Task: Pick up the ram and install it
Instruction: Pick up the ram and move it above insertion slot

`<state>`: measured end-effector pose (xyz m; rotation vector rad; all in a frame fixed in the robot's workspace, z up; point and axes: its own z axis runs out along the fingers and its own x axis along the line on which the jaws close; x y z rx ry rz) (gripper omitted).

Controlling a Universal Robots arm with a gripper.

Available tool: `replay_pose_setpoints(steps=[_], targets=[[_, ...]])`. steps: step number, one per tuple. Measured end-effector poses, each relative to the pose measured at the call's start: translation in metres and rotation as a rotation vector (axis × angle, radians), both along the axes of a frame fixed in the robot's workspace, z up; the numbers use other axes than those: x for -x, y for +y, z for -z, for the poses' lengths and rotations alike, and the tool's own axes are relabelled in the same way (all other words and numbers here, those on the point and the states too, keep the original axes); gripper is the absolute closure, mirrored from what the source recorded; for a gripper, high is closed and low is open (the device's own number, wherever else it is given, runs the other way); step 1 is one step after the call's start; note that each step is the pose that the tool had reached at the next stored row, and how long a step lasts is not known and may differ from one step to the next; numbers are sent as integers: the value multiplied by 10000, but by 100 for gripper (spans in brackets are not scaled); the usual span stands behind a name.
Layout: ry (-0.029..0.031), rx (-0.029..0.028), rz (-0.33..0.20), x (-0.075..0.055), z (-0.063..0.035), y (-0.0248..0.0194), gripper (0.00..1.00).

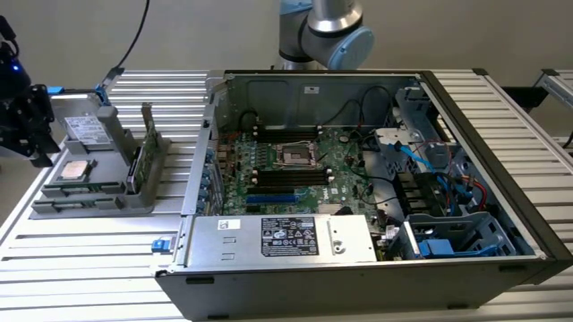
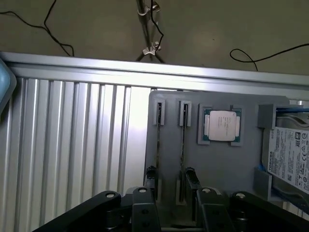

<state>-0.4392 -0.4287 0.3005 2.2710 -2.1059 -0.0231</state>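
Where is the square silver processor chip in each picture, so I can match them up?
Exterior view: the processor chip lies flat in the grey tray at the exterior view's left, outside the computer case.
Wrist view: the processor chip sits in a recess of that grey tray, between the labelled drive and two narrow slots.
Shared landmark: the labelled drive beside the chip.

Robotics lab or test bench, not a home. The slatted aluminium table [image 1: 80, 268] carries an open desktop computer case [image 1: 358, 285] with its motherboard [image 1: 304, 178] exposed (side panel off). A grey parts fixture [image 1: 80, 204] beside it holds loose components in slots. An industrial robot arm [image 1: 327, 30] stands behind the case. A loose cable [image 1: 139, 30] runs down a plain wall.
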Motion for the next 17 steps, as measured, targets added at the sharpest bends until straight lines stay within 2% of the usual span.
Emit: replay_pose_setpoints(steps=[4,13,17], targets=[[1,0,-115,0,72,-22,64],[1,0,-430,0,236,-103,64],[1,1,-599,1,307,-121,64]])
